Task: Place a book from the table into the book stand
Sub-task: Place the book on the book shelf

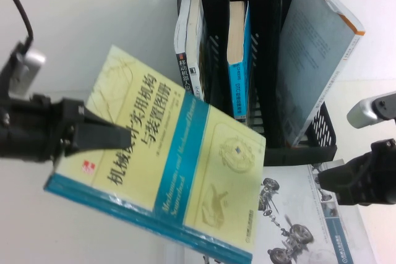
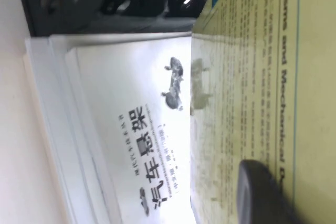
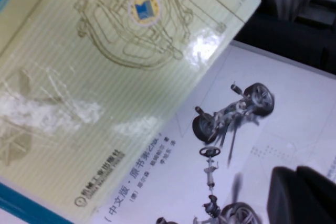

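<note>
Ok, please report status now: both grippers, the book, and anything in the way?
Left gripper shut on the book, lifted, tilted, not yet in book stand. Right gripper low beside stand, idle. White book lies on table underneath.

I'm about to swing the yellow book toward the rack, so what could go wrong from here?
The left gripper pinches the yellow book only at one edge, and the book hangs tilted; it may slip or twist out. The rack already holds books, and a grey book leans across its right side, so the free slot looks narrow and a corner could catch a divider. The right gripper hovers over the white book, close to the path.
</note>
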